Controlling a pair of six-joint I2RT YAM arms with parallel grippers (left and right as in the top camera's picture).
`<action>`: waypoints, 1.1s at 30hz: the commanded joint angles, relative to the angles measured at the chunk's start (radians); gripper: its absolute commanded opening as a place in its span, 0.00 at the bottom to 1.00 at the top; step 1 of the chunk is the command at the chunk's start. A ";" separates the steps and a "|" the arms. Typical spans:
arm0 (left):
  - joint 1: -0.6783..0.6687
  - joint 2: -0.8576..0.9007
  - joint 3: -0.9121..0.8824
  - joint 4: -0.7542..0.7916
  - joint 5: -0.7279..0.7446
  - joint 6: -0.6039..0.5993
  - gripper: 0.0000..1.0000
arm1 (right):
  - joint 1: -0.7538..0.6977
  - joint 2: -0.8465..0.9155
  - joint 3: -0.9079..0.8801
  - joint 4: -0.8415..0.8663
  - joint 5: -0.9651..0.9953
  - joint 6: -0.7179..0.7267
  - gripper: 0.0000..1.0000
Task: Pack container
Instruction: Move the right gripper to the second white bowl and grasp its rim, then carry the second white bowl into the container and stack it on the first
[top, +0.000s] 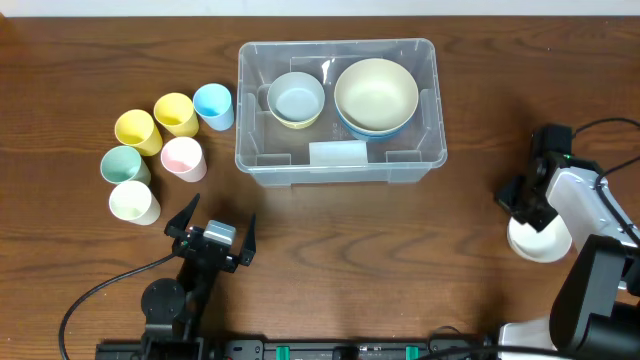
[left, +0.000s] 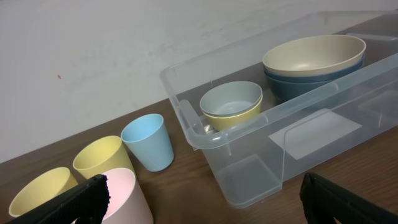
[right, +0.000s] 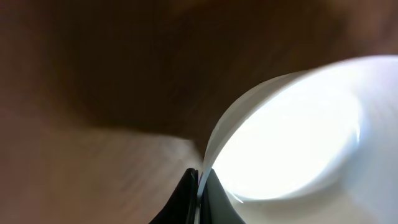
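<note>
The clear container (top: 340, 178) stands at the back middle of the table, its near corner (left: 249, 180) in the left wrist view. Inside it are a small pale blue bowl nested in a yellow one (top: 296, 98) and a large cream bowl on a blue one (top: 376, 95). At the right, my right gripper (top: 527, 205) is shut on the rim of a white bowl (top: 540, 240). In the right wrist view the thin rim (right: 292, 143) is pinched between the black jaws (right: 199, 186). My left gripper (top: 216, 226) is wide open near the front left, holding nothing (left: 202, 199).
Several cups stand in a cluster left of the container: two yellow (top: 138, 131) (top: 176, 113), a blue (top: 213, 105), a pink (top: 183, 157), a green (top: 124, 165) and a white one (top: 134, 201). The pink cup (left: 127, 193) is close by my left gripper's left finger.
</note>
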 joint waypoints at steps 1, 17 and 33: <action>0.005 -0.006 -0.022 -0.029 0.010 -0.008 0.98 | -0.007 -0.004 0.028 0.051 -0.066 -0.074 0.01; 0.005 -0.006 -0.022 -0.029 0.010 -0.008 0.98 | 0.214 -0.018 0.990 -0.195 -0.501 -0.428 0.01; 0.005 -0.006 -0.022 -0.029 0.010 -0.008 0.98 | 0.986 0.296 1.062 0.014 0.080 -0.563 0.01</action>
